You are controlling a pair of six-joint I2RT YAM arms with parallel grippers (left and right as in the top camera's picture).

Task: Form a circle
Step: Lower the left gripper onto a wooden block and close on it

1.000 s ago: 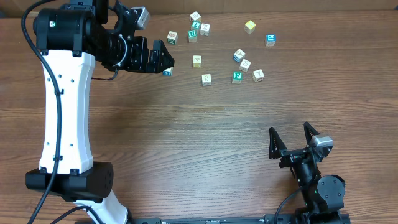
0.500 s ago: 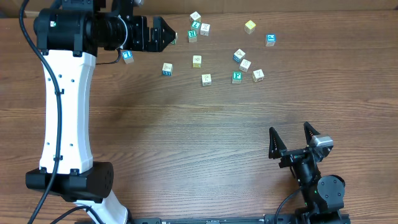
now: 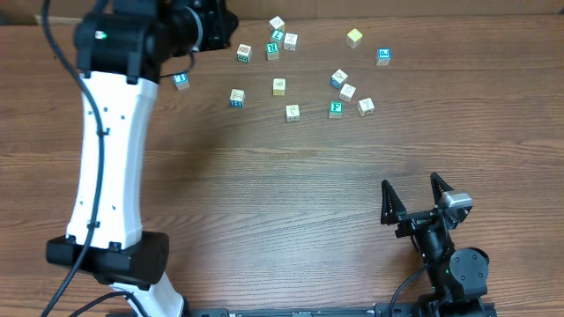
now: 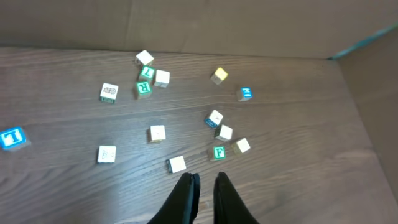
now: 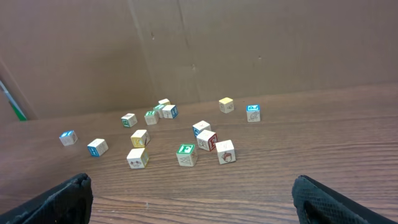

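Several small cream alphabet cubes lie loose and scattered across the far part of the table, and no circle of them is in view. A blue-faced cube (image 3: pixel 181 80) (image 4: pixel 12 137) sits apart at the left. A green "F" cube (image 3: pixel 336 108) (image 4: pixel 218 152) (image 5: pixel 186 154) lies near the right of the group. My left gripper (image 3: pixel 226 18) (image 4: pixel 206 186) hangs raised at the far left edge, shut with nothing between its fingers. My right gripper (image 3: pixel 410 187) (image 5: pixel 193 190) is held well above the table near the front right, open and empty, well short of the cubes.
A brown cardboard wall (image 5: pixel 199 50) stands right behind the cubes. The white left arm (image 3: pixel 110 150) stretches from the front left up to the far edge. Bare wooden table (image 3: pixel 282 194) lies between the cubes and the right gripper.
My left arm has swung back and up from the cubes toward the far left edge, and its jaws have closed from wide open. The right arm has not moved.
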